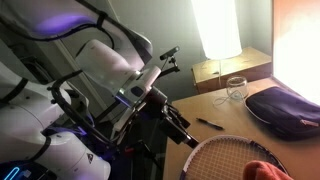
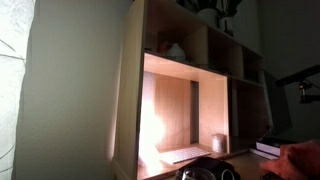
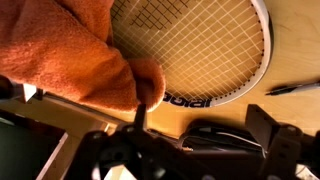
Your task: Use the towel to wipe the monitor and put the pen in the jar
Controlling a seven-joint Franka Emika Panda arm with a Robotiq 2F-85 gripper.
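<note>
The orange-salmon towel (image 3: 60, 50) lies bunched over one side of a racket head (image 3: 200, 45) on the wooden table; in an exterior view only its edge (image 1: 262, 172) shows at the bottom. My gripper (image 3: 205, 125) hangs open well above the table, one finger (image 3: 140, 112) at the towel's near edge, the other (image 3: 270, 125) far off it, nothing held. The pen (image 1: 208, 124) lies on the table beside the racket, its tip also in the wrist view (image 3: 293, 88). The clear jar (image 1: 236, 88) stands further back. The monitor (image 1: 298, 45) glows pinkish-white at the right edge.
A tall white lampshade (image 1: 215, 28) glows behind the jar on a wooden box (image 1: 235, 68). A dark navy pouch (image 1: 285, 108) lies below the monitor. A wooden shelf unit (image 2: 180, 90) fills an exterior view. The white arm (image 1: 90, 70) takes up the left.
</note>
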